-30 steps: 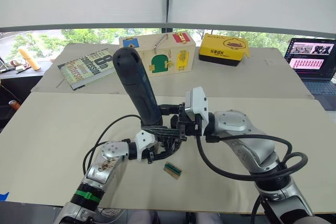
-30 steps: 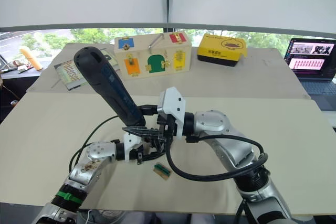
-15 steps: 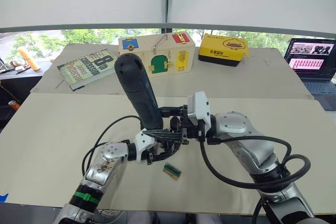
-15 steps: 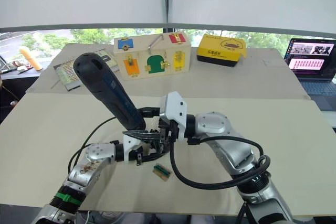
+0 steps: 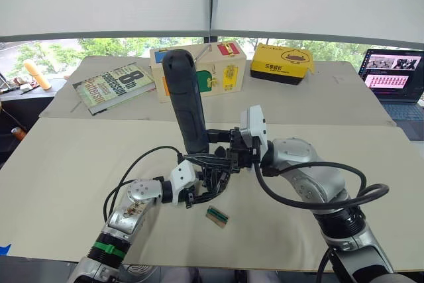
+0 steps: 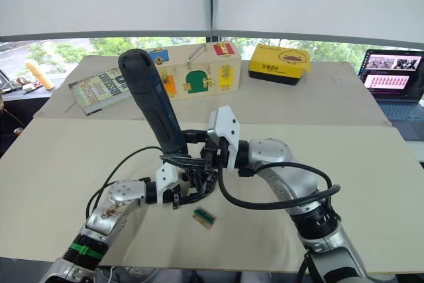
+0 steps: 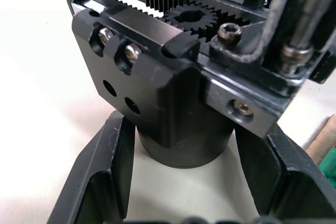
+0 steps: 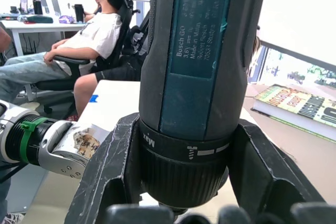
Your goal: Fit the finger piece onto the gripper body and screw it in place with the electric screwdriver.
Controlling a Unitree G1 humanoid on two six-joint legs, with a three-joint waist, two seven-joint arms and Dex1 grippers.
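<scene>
My right gripper [image 8: 184, 203] is closed on the screwdriver [image 5: 187, 107]; in the right wrist view both fingers [image 8: 113, 177] press its collar from either side. The screwdriver stands nearly upright, butt end up, leaning slightly toward my left, its lower end down over the gripper body [image 7: 173, 98].

My left gripper [image 7: 184, 203] holds the gripper body just above the surface [image 5: 79, 164]. In the left wrist view its fingers [image 7: 102, 171] clamp the round black base of the body from both sides. The top of the body shows a toothed rack, a gear and several screw heads.

I cannot pick out the finger piece with any certainty; the cluster of black parts where the two grippers meet is too dense to separate.

A small tan-and-green block [image 5: 217, 216] lies flat on the surface just beside the left gripper, apart from it.

At the far side of the surface lie a book [image 5: 109, 86], a wooden latch box [image 5: 222, 71] and a yellow box [image 5: 283, 63]. A laptop [image 5: 395, 77] is open at the far right. A seated person [image 8: 100, 40] shows in the right wrist view.
</scene>
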